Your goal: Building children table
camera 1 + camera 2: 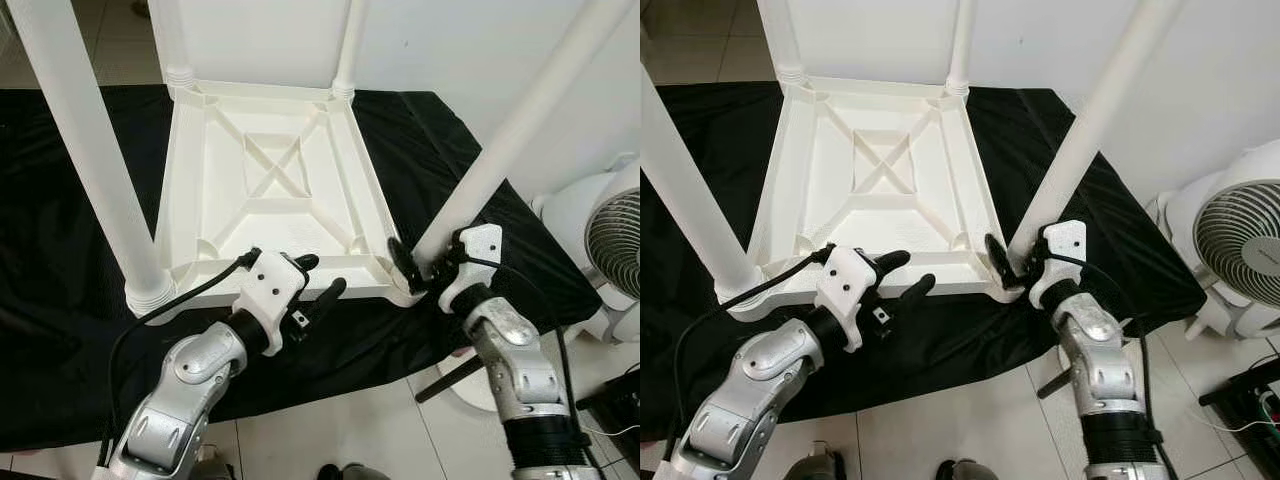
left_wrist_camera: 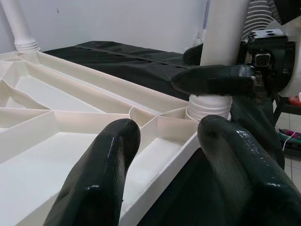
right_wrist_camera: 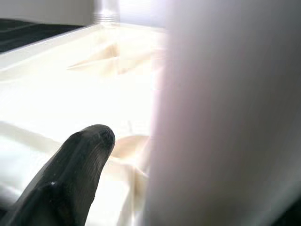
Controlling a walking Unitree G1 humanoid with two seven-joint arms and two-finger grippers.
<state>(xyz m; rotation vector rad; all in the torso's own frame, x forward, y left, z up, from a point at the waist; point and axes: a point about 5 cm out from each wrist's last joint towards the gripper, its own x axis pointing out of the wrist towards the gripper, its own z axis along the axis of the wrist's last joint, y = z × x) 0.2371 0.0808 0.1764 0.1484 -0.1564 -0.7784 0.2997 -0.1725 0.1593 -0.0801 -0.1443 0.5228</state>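
Left eye view, nearest the camera: two silver jointed arms rising from the lower edge. Left gripper [image 1: 318, 283] at the near rim of the tabletop [image 1: 275, 175], fingers spread apart, upper finger over the rim, lower finger outside it, clamping nothing. Right gripper [image 1: 418, 268] open around the base of the near-right leg [image 1: 510, 140], at the tabletop's near right corner. Tabletop: white moulded plastic, square, lying upside down on a black cloth [image 1: 60, 240], underside ribbed with a diagonal cross in a central square. Four smooth white round legs standing up from the corners; near-left leg [image 1: 95, 160] ending in a ribbed collar. White fan [image 1: 612, 240] on the tiled floor [image 1: 340, 425] to the right.

Right eye view: same layout; black cable [image 1: 730, 300] running from the left wrist housing.

Left wrist view: two glossy black fingers [image 2: 101, 179] apart, straddling the white rim; beyond, the right gripper's finger across the threaded leg base.

Right wrist view: one black finger [image 3: 70, 174] beside the blurred white leg, ribbed underside behind.
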